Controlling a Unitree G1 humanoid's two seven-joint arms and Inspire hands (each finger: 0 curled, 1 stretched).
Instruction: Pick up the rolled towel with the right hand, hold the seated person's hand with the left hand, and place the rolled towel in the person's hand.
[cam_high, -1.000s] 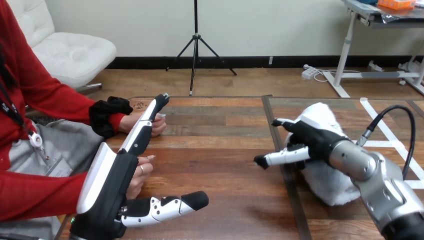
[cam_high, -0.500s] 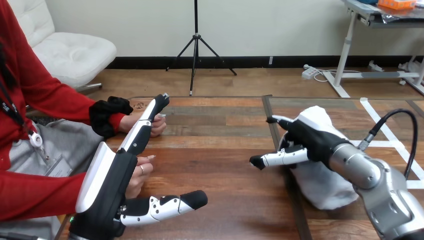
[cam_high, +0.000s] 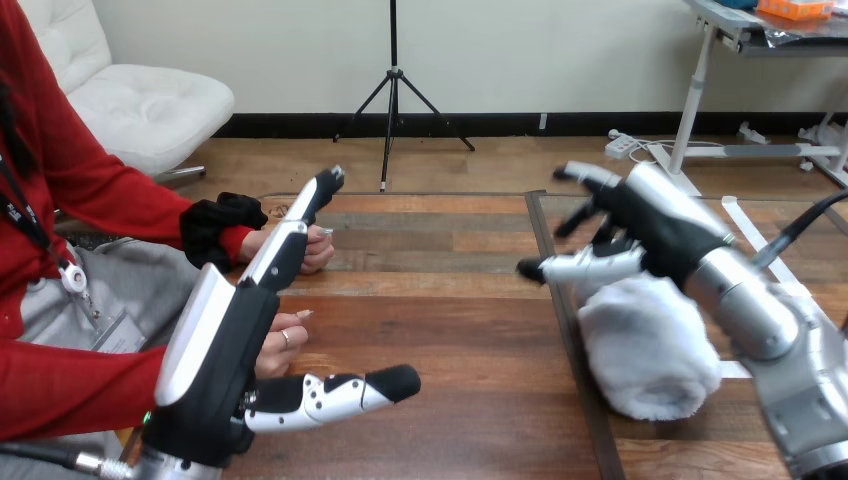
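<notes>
Head view: nothing held

Wooden table (cam_high: 450, 300) carries everything. Left hand (cam_high: 225, 350): fingers straight, thumb out, empty. Right hand (cam_high: 650, 230): loosely spread, empty, hovers just over the rolled towel (cam_high: 645, 350) lying at table right. Person's hands (cam_high: 283, 342) rest beside the left hand.

fluffy white rolled towel (cam_high: 648, 350) — lying on the table (cam_high: 450, 300), right side.

Left hand (cam_high: 215, 370) outstretched, right hand (cam_high: 655, 232) seemingly splayed
</notes>
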